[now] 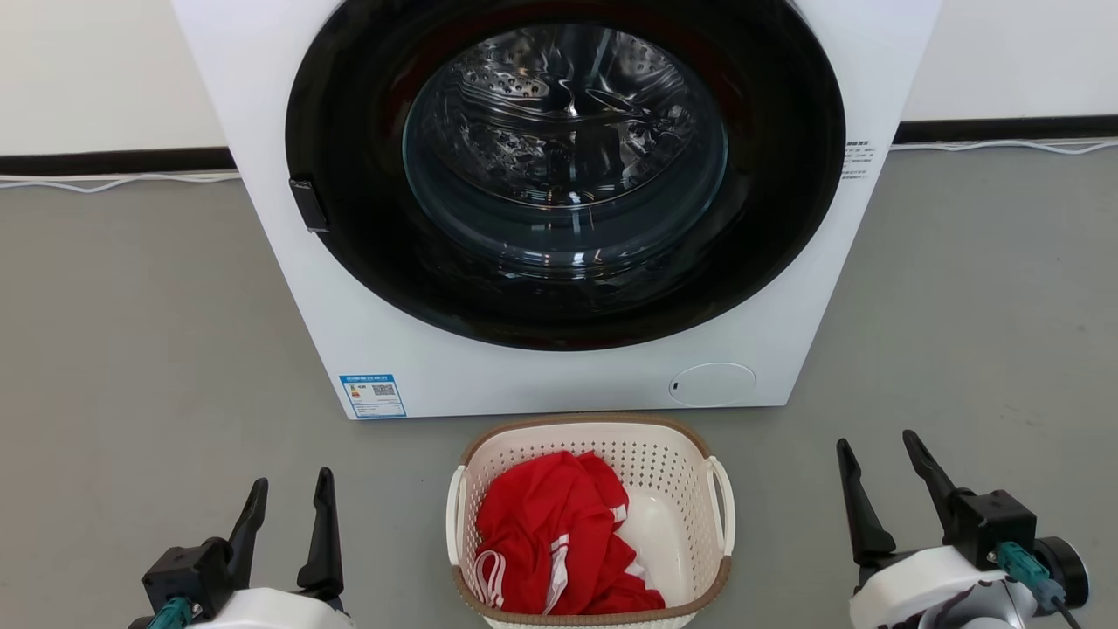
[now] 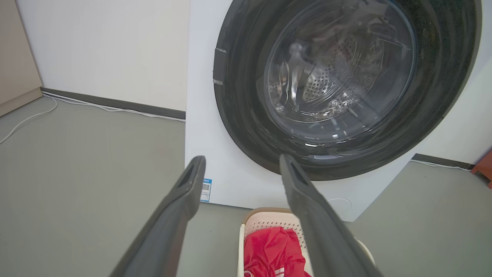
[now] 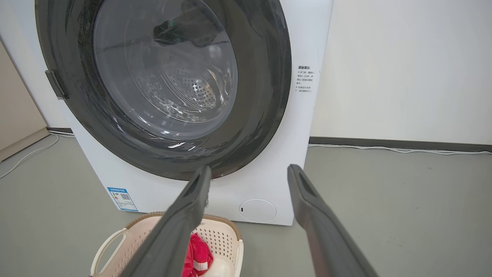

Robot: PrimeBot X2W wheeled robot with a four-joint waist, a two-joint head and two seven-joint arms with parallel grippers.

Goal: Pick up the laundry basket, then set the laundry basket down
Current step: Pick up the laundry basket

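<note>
The laundry basket (image 1: pixel 651 459) stands upright on the grey floor (image 1: pixel 131 349), between the two grippers and touched by neither. It lies off to the right of the left gripper (image 1: pixel 293 479) and off to the left of the right gripper (image 1: pixel 876 439), with bare floor on either side. Its brown woven-look rim runs round a cream perforated wall, and a white handle (image 1: pixel 455 515) sits on each short side, one facing each gripper. A crumpled red garment (image 1: pixel 550 533) with white stripes fills the half of the basket nearer the left gripper. The pale patch beside it, nearer the right gripper, may be cloth or the bare bottom; I cannot tell which.

Both grippers hang apart from everything, their dark fingers spread wide with nothing between them. In the left wrist view the basket sits low beside that gripper's right finger. In the right wrist view it sits low behind that gripper's left finger.

Ahead of both sets of fingertips, just beyond the basket's far rim, stands a white washing machine (image 1: pixel 376 349). Its round dark door (image 1: pixel 349 218) is shut. On its lower front a blue label (image 1: pixel 373 396) is on the left gripper's side and a round cover (image 1: pixel 712 384) on the right gripper's side. Farther beyond, a white cable (image 1: pixel 113 182) runs along the foot of the wall (image 1: pixel 87 70).
</note>
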